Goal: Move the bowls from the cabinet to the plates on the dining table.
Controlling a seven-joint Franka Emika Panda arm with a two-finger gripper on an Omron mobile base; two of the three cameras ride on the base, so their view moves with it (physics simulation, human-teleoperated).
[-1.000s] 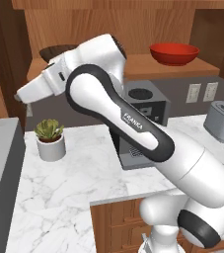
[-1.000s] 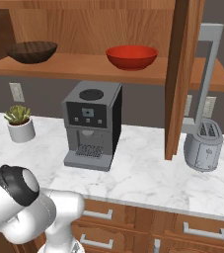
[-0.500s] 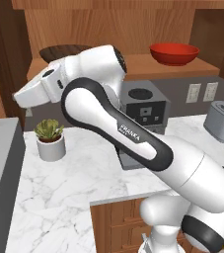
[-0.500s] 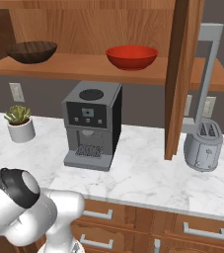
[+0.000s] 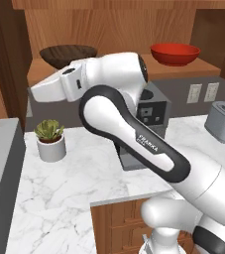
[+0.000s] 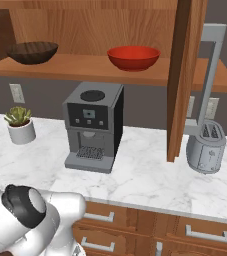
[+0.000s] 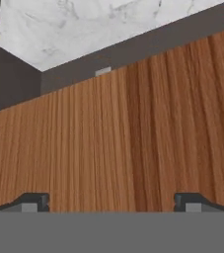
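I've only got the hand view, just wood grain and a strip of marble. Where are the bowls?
Observer: Both sit on the cabinet shelf, the wooden bowl at the left and the red bowl at the right.
Operator: What's underneath them?
Observer: A coffee machine on the marble counter, between the two.
Operator: Which bowl am I closer to?
Observer: The wooden one. In the left base view, the gripper is in front of the shelf, just below it.

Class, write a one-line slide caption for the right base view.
Brown bowl and red bowl on the open cabinet's shelf, above a coffee machine.
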